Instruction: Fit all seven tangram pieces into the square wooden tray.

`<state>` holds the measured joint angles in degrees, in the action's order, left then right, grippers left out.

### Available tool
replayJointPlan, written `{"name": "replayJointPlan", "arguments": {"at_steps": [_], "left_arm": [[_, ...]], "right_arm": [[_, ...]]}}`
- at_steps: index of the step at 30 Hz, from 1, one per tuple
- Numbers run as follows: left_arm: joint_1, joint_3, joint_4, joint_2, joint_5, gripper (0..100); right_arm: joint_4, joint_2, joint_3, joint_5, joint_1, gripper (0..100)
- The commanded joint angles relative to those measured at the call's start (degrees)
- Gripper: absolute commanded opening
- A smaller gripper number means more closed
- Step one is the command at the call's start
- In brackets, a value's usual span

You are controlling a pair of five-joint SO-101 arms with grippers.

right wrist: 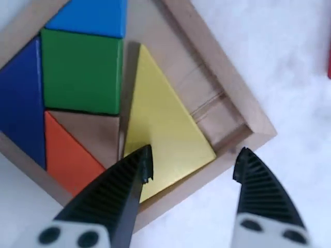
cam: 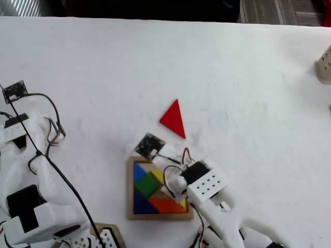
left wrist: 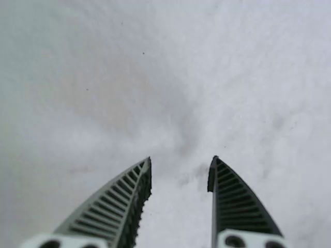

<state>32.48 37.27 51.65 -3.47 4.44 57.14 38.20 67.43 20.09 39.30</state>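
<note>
Yellow is the colour of the triangle that lies in the wooden tray, right under the right end effector. That end effector is open wide and holds nothing. One side of it is over the yellow triangle and the other is over the tray's edge. The yellow triangle does not look snug, as bare wood shows on both sides of it. Just past it sit a green square, a light blue piece, a dark blue triangle and an orange triangle.

I think the step now is making the yellow triangle sit right. A small push toward the tray's corner may do it. A red triangle lies on the tabletop, out past the right end effector and apart from the tray. It likely comes next. The left end effector is open too, over bare tabletop.
</note>
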Motion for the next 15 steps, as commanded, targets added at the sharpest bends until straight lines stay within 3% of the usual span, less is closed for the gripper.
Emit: {"name": "replayJointPlan", "arguments": {"at_steps": [1,15], "left_arm": [[-0.7,-0.5,-0.2,-0.3,-0.5,19],[-0.7,-0.4,-0.9,-0.2,-0.5,19]], "right_arm": [[0.2,1.5,-0.4,-0.5,2.9,25.3],[-1.8,-3.1,-0.2,3.0,4.5,25.2]]}}
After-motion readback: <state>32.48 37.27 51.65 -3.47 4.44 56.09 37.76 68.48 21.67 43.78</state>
